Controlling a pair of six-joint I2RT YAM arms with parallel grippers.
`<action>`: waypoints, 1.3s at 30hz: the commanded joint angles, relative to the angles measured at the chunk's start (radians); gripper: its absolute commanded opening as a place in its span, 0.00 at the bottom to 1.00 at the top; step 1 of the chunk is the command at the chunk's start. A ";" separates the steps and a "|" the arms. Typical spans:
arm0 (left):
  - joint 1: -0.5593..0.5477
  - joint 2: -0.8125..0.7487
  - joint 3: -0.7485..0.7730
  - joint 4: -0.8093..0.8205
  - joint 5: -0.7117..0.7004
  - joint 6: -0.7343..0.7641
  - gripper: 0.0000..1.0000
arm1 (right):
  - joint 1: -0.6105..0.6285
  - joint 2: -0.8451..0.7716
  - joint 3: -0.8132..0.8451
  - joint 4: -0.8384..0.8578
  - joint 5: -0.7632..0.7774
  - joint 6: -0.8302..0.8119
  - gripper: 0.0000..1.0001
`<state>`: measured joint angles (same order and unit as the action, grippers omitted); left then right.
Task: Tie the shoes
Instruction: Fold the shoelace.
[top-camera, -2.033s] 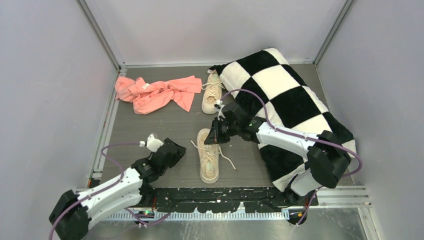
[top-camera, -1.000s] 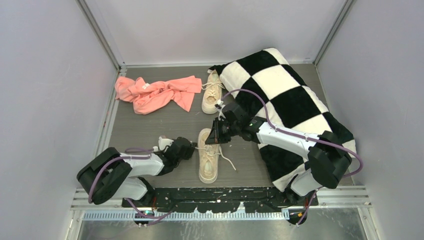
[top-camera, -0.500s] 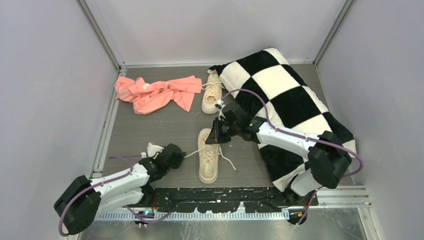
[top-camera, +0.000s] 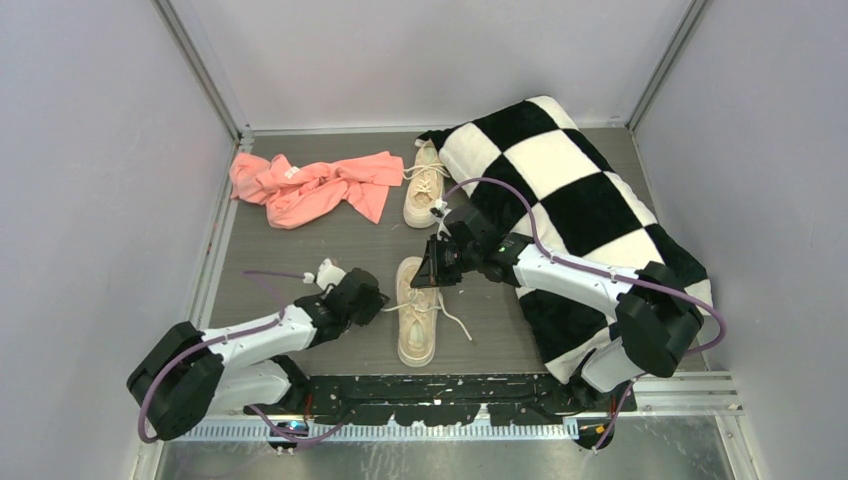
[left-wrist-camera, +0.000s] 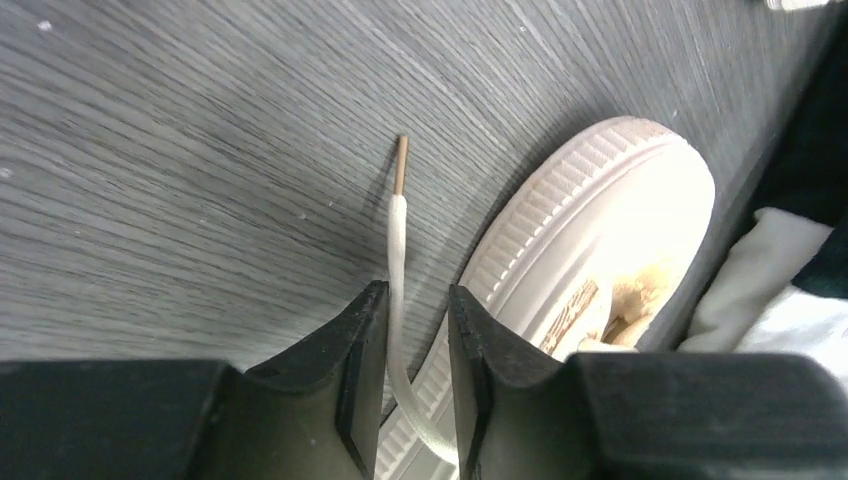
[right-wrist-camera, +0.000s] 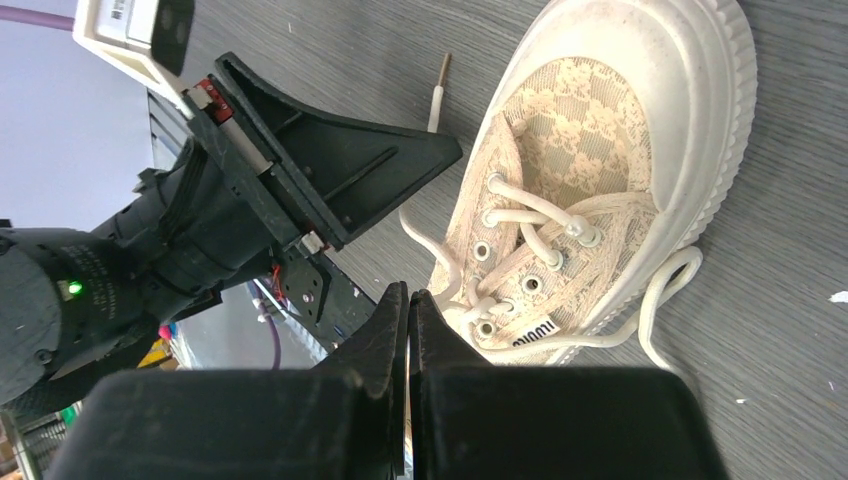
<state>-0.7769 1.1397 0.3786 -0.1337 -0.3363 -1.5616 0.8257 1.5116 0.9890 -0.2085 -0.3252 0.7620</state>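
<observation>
Left gripper (left-wrist-camera: 415, 295), jaws slightly spread astride the loose lace end (left-wrist-camera: 396, 235) on the bench (left-wrist-camera: 150, 150) beside the near shoe (left-wrist-camera: 610, 200); right gripper (right-wrist-camera: 407, 295) pressed together over its eyelets; I judged a square pinch behind the aglet best.

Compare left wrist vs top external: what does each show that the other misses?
Left wrist only: the lace's tan tip on the table, and the left gripper with jaws apart around the lace.
Top external only: the far shoe, the pink cloth, and the right gripper at the near shoe's tongue.
Both: the near shoe, that lace, the left gripper and the grey table.
</observation>
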 joint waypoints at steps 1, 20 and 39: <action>-0.002 -0.094 0.033 -0.161 -0.047 0.155 0.33 | 0.004 -0.034 0.018 0.028 0.014 -0.015 0.01; -0.001 -0.572 -0.245 0.358 0.292 0.995 0.49 | 0.004 -0.026 0.013 0.039 0.002 -0.009 0.01; -0.002 -0.321 -0.222 0.698 0.555 1.190 0.52 | 0.003 -0.024 0.025 0.033 0.005 -0.006 0.01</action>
<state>-0.7773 0.8009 0.1085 0.4320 0.1925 -0.4435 0.8257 1.5116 0.9890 -0.2031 -0.3248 0.7624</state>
